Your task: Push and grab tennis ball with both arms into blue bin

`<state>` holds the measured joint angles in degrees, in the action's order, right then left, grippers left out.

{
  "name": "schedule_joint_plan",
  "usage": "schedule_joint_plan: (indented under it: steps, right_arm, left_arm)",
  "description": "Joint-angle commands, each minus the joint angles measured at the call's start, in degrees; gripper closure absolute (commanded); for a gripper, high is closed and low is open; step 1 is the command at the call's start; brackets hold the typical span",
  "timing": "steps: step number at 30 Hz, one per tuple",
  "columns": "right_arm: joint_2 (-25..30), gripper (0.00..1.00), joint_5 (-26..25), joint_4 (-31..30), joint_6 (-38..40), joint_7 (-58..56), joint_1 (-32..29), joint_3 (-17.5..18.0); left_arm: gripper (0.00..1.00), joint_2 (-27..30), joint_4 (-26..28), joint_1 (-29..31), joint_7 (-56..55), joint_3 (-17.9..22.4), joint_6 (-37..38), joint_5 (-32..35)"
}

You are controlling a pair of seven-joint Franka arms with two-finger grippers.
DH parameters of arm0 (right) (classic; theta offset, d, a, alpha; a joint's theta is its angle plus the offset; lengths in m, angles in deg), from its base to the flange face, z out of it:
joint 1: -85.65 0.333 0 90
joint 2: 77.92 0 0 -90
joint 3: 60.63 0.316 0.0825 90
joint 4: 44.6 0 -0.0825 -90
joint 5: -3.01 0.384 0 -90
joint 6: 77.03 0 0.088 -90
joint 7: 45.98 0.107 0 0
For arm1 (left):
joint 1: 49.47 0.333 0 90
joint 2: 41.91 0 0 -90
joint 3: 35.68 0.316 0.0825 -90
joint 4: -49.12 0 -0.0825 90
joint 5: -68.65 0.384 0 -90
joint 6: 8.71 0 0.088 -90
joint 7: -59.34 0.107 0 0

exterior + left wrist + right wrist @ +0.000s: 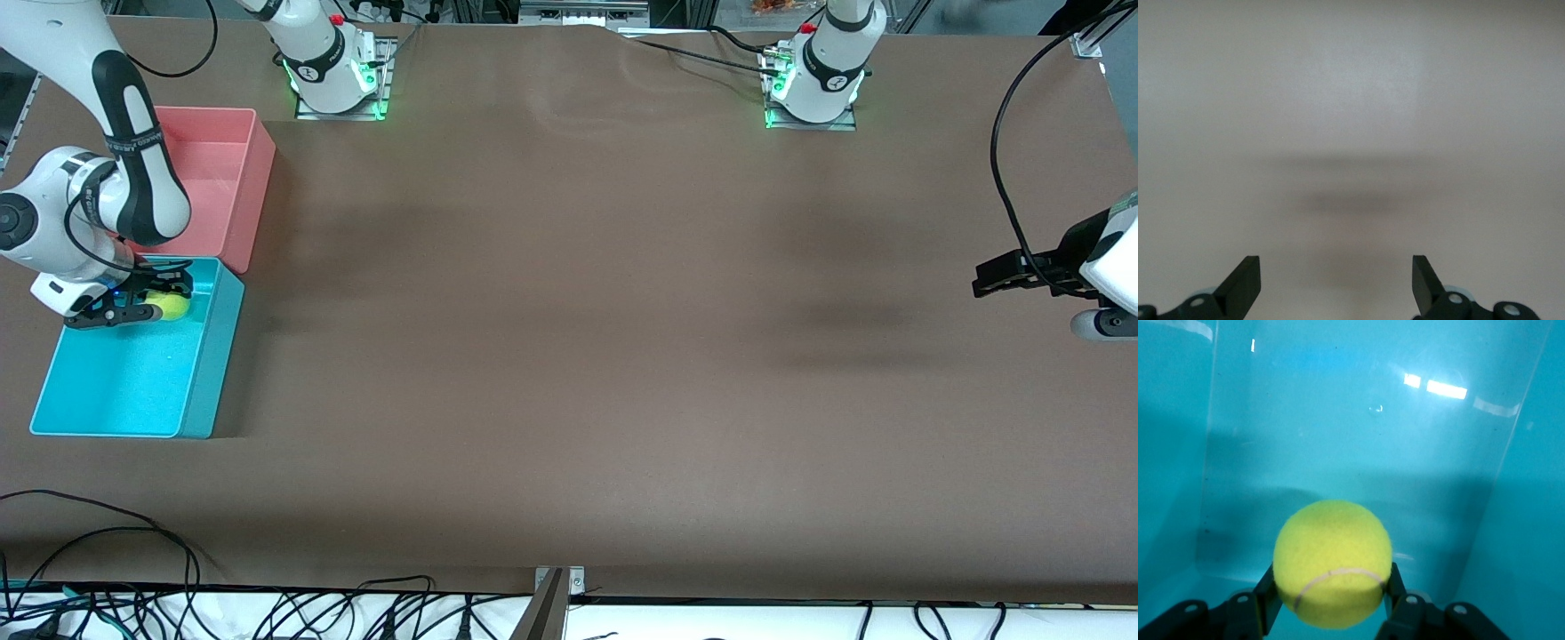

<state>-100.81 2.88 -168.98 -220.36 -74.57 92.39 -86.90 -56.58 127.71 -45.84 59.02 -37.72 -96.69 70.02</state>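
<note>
Cables (133,569) are trailing along the table (569,356) edge nearest the front cam. Farther in, at the right arm's end of the table, the blue bin (107,418) is sitting w/ the pink bin (240,160) just beside it, farther from the cam. Right gripper (151,300) is hanging over the blue bin's inside, its jaws clamping the tennis ball (169,306) between them; the wrist view is showing the ball (1332,563) pinched on both sides, blue floor below. Left gripper (1018,274) is waiting over bare table at the left arm's end, jaws spread wide w/ nothing between.

Judging by this, the release is the step in hand. Doing it well likely means opening slowly while low over the bin floor, away from the walls, so the ball is dropping softly and not bouncing out.
</note>
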Motion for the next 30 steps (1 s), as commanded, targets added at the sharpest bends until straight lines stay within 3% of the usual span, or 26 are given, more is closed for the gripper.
schedule_joint_plan:
  steps: [1, 4, 6, 8, 9, 10, 30]
  right_arm:
    - [-0.75, 0.7, 1.45, -0.42, -1.42, -0.24, -1.03, 1.13]
    - [-0.75, 0.64, 1.53, -0.42, -1.34, -0.15, -1.03, 1.21]
    - [-1.02, 0.52, 1.88, -0.42, -1.42, -0.15, -1.03, 1.3]
    - [-1.1, 0.29, 2.85, -0.34, -1.34, 0.11, -1.2, 1.56]
    - [-1.1, 0.08, 3.46, -0.34, -1.34, 0.28, -1.2, 1.65]
    - [-1.02, 0.0, 3.9, -0.34, -1.25, 0.29, -1.2, 1.65]
    - [3.99, 0.0, 4.08, 2.48, 1.21, 0.2, -3.14, 1.83]
  left_arm:
    - [0.0, -0.1, -1.33, -0.2, 1.02, 0.02, 1.23, 0.47]
    - [0.0, -0.19, -1.33, -0.2, 1.02, 0.02, 1.23, 0.47]
    - [0.0, -0.19, -1.42, -0.2, 1.02, 0.02, 1.23, 0.47]
    - [0.0, -0.19, -1.42, -0.2, 1.02, 0.02, 1.23, 0.47]
    - [0.0, -0.19, -1.33, -0.2, 1.02, 0.02, 1.23, 0.47]
    - [0.0, -0.19, -1.42, -0.2, 1.02, 0.02, 1.23, 0.47]
    - [0.0, -0.19, -1.42, -0.2, 1.02, 0.02, 1.23, 0.47]
